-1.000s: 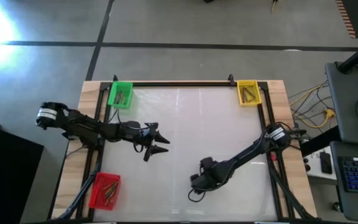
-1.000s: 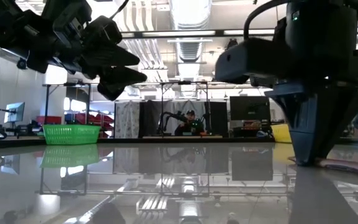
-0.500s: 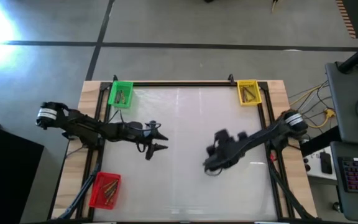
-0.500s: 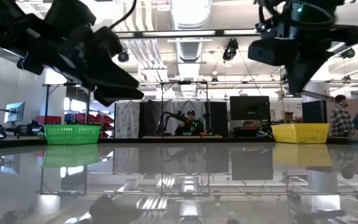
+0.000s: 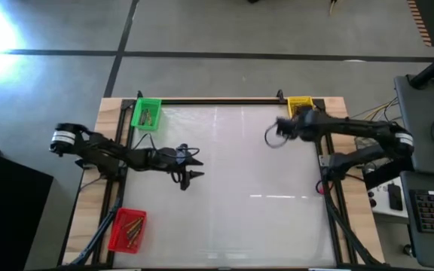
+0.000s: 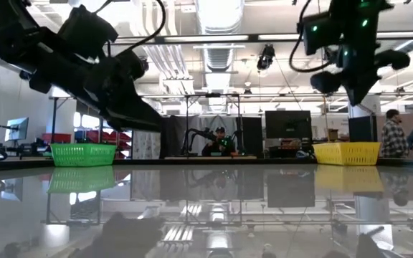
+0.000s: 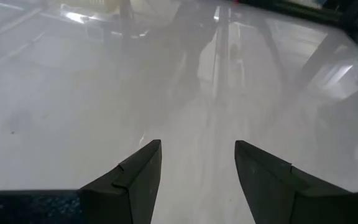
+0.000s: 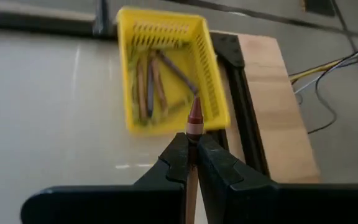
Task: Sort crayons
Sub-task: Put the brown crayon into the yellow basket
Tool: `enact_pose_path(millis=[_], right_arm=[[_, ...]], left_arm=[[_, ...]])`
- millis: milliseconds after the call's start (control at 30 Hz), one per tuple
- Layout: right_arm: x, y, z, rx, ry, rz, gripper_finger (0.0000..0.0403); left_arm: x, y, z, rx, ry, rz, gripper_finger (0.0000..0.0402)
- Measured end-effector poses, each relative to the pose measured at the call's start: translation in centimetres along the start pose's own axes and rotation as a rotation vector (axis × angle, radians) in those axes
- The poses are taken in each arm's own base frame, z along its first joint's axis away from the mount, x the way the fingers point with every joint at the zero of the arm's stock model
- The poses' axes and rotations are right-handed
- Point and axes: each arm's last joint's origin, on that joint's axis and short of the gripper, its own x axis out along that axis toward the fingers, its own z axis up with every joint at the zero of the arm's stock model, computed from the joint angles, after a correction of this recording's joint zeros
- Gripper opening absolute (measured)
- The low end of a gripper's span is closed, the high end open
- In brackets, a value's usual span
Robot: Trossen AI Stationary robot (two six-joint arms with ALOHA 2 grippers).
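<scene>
one brown crayon (image 8: 194, 121) pinched in right claw (image 8: 191, 152); no writing legible

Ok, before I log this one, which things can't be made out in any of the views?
- High view: crayons in the green bin and red bin are too small to count or colour.
- High view: the right tool covers much of the yellow bin.
- Right wrist view: the fingers hide part of the held crayon below its tip.
- Low view: bin walls hide their contents.
</scene>
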Motion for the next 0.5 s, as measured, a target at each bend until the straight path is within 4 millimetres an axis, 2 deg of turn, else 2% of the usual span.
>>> enact_pose_path(millis=[267,400,500], right_arm=[[5.9,1.0,3.8,0.118,-0.050,0.066,0.0012],[7.3,0.9,4.3,0.171,-0.101,-0.061,0.0012],[8.2,0.9,4.7,0.206,-0.159,-0.143,0.0012]], left_arm=[[1.1,1.2,-0.8,-0.014,0.017,0.040,0.0187],[0.7,1.4,0.2,-0.052,-0.056,0.007,0.0187],[0.3,1.5,0.2,-0.038,-0.056,0.012,0.0187]])
